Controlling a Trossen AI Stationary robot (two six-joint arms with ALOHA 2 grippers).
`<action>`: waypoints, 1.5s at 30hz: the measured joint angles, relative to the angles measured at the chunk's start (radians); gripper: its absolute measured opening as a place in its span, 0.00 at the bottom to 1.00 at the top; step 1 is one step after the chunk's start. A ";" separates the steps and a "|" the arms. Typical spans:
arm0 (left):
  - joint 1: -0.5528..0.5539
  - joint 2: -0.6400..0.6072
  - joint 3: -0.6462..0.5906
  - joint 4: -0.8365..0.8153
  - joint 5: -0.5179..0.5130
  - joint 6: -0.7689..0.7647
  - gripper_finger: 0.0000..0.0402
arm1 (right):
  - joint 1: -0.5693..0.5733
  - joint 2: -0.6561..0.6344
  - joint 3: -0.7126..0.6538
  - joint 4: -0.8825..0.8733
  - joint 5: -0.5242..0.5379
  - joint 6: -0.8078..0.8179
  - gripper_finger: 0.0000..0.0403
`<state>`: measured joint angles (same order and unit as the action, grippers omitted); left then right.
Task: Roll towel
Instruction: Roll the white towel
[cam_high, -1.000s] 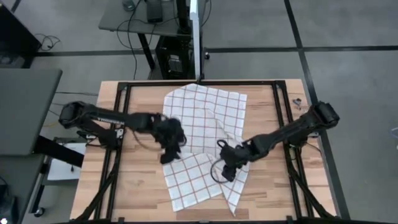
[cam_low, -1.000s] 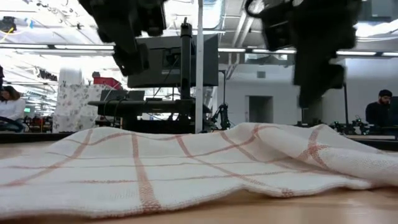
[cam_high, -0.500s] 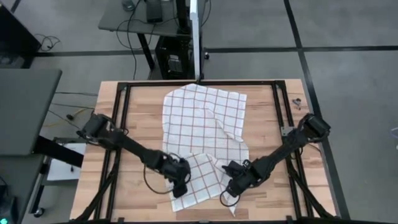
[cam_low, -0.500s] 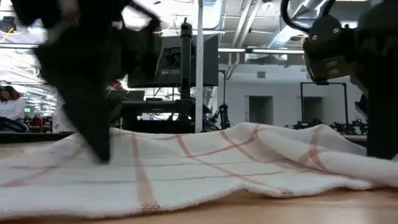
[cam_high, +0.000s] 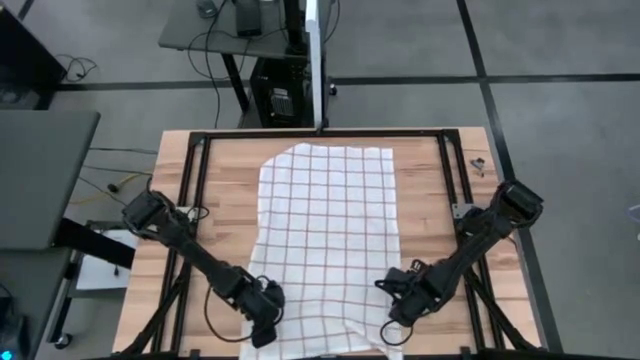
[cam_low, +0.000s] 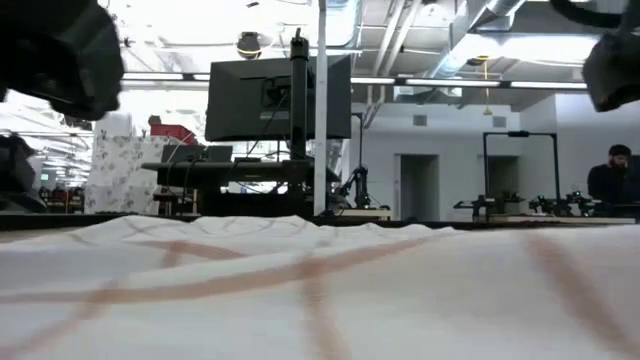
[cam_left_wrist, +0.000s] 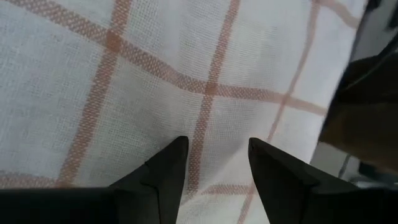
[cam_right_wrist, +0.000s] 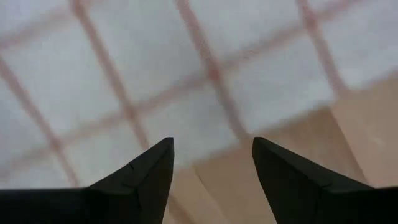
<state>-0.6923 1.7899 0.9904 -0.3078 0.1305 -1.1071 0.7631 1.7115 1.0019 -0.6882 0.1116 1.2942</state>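
Note:
The white towel with thin red checks lies spread out flat on the wooden table, reaching from the far edge to the near edge. It fills the lower half of the low view. My left gripper is open at the towel's near left corner, with cloth under its fingertips. My right gripper is open at the near right corner, over the towel's edge and bare wood. My left gripper points down at the towel's near left corner with its fingers apart; whether the tips touch the cloth, I cannot tell. My right gripper points down over the towel's near right edge with its fingers apart; whether it touches, I cannot tell.
A black frame runs around the tabletop. Bare wood lies free to the left and right of the towel. A monitor on a stand is behind the table's far edge.
Both grippers have gone toward the table's near edge, the left to the towel's near left corner and the right to its near right corner. The towel's folded-over, rumpled near part has been drawn out and now lies flat; its far edge has stayed in place.

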 joint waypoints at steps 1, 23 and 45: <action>0.008 -0.009 0.000 -0.010 0.003 -0.005 0.40 | -0.002 -0.007 0.000 0.011 0.000 0.000 0.53; 0.718 -0.436 0.069 -0.571 -0.270 0.544 0.40 | -0.477 -0.069 0.023 0.170 0.044 -0.291 0.53; 1.576 0.027 0.070 -0.132 0.059 1.246 0.40 | -0.620 -0.069 0.023 0.195 0.037 -0.307 0.53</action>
<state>0.8834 1.8173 1.0603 -0.4401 0.1899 0.1384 0.1436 1.6421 1.0248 -0.4931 0.1487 0.9870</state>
